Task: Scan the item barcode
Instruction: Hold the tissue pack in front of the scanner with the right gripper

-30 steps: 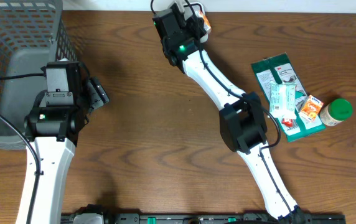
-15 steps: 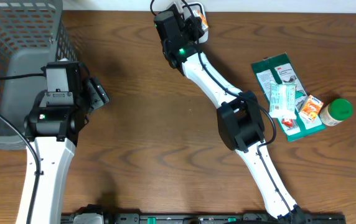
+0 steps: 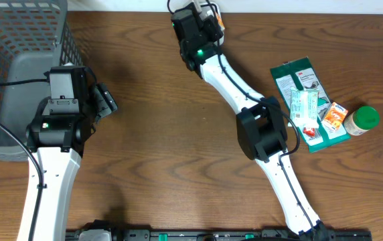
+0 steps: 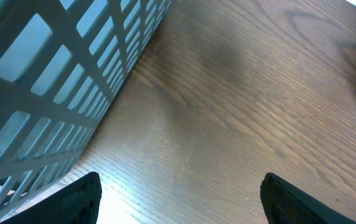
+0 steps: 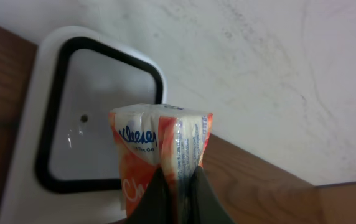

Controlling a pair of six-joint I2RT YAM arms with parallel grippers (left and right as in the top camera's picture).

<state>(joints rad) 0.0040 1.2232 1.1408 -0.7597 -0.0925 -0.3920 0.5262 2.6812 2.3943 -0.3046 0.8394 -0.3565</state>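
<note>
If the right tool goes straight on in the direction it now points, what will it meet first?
Probably the white scanner with the black-framed window: the tissue pack gripped in the right tool faces it. How far away it is, I cannot tell.

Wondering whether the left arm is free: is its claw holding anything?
No, the left claw stands open above the wooden table beside the grey basket, with nothing in it.
</note>
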